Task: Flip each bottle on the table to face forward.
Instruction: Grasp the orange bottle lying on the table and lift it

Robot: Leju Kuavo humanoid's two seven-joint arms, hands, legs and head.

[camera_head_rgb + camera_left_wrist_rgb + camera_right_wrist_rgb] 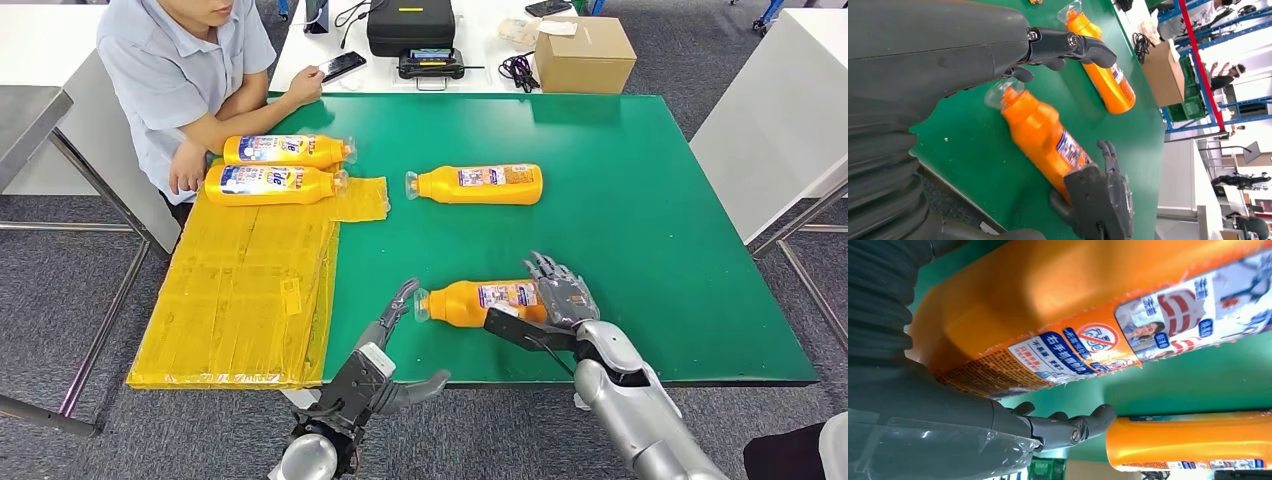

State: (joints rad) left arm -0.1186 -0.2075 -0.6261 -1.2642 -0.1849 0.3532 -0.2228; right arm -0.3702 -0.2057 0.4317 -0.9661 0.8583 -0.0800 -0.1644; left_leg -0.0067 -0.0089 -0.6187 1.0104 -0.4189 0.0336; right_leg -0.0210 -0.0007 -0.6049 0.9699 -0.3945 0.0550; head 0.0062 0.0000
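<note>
1. Bottle (480,301) nearest us lies on its side near the front edge of the green surface (650,230), long axis running left-right, cap pointing left.
2. Our right hand (560,297) grips its base end, fingers nearly straight beside it; our left hand (400,345) hovers by the cap, fingers spread.
3. We judge the flip underway; next, roll it about that axis.

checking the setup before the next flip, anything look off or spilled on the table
Nothing spilled or damaged. All four bottles lie on their sides, caps on. The near bottle sits a little askew, its base under the right hand. The yellow sheet is wrinkled and overhangs the table's near edge.
</note>
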